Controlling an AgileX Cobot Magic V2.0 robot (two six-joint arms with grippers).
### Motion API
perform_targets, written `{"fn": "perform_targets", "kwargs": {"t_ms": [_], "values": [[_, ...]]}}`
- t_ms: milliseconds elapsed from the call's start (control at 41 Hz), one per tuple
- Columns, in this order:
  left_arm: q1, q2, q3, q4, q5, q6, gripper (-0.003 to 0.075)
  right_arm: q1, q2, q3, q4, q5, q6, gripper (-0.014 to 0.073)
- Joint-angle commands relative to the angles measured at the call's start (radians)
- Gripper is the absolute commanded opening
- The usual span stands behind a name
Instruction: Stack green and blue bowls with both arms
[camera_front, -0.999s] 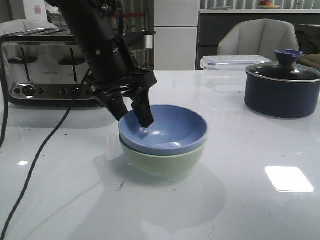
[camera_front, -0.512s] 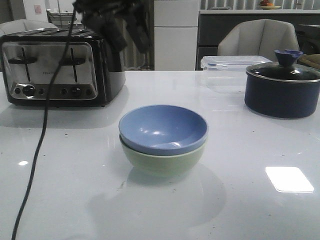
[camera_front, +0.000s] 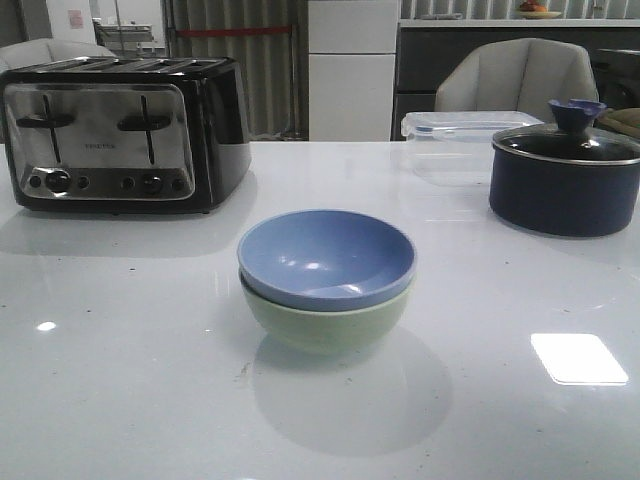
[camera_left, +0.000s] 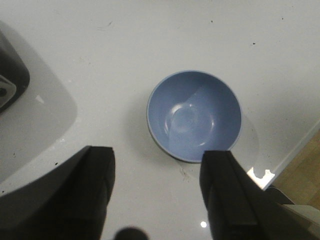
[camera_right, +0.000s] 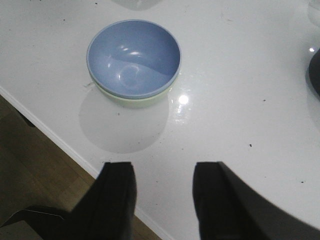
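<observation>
The blue bowl sits nested inside the green bowl at the middle of the white table. Neither arm shows in the front view. In the left wrist view my left gripper is open and empty, high above the table, with the blue bowl below it; the green bowl is hidden under it there. In the right wrist view my right gripper is open and empty, high over the table's front edge, apart from the blue bowl and the green bowl's rim.
A chrome and black toaster stands at the back left. A dark navy pot with a glass lid stands at the back right, a clear plastic box behind it. The table's front edge and the wooden floor show below.
My left arm has let go of the blue bowl, risen and left the front view. Its cable has gone too. The stacked bowls have not moved.
</observation>
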Motion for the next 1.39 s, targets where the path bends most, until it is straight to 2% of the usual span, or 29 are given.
{"fn": "perform_targets", "kwargs": {"t_ms": [0, 219, 585, 755, 877, 975, 1121, 1194, 1364], "values": [[-0.009, -0.123, 0.068, 0.009, -0.085, -0.022, 0.0433, -0.004, 0.0, -0.027, 0.01, -0.072, -0.009, 0.04], [-0.009, -0.327, 0.271, 0.084, -0.124, -0.116, 0.0433, -0.004, 0.0, -0.027, 0.01, -0.072, -0.009, 0.04], [-0.009, -0.651, 0.61, 0.086, -0.268, -0.139, 0.0433, -0.004, 0.0, -0.027, 0.013, -0.065, -0.009, 0.04], [-0.009, -0.693, 0.662, 0.086, -0.32, -0.139, 0.043, -0.004, 0.0, -0.027, 0.013, -0.065, -0.009, 0.04], [-0.009, -0.693, 0.662, 0.086, -0.322, -0.139, 0.037, -0.004, 0.0, -0.027, 0.013, -0.065, -0.009, 0.039], [-0.009, -0.693, 0.662, 0.086, -0.322, -0.139, 0.0288, -0.004, 0.0, -0.027, 0.013, -0.065, -0.009, 0.0305], [-0.009, -0.693, 0.662, 0.086, -0.322, -0.139, 0.0164, -0.004, 0.0, -0.027, 0.013, -0.064, -0.009, 0.0101], [-0.009, -0.693, 0.662, 0.086, -0.322, -0.139, 0.0111, -0.004, 0.0, -0.027, 0.013, -0.064, -0.009, 0.0027], [-0.009, -0.693, 0.662, 0.086, -0.322, -0.139, 0.0098, -0.004, 0.0, -0.027, 0.013, -0.064, -0.009, 0.0005]]}}
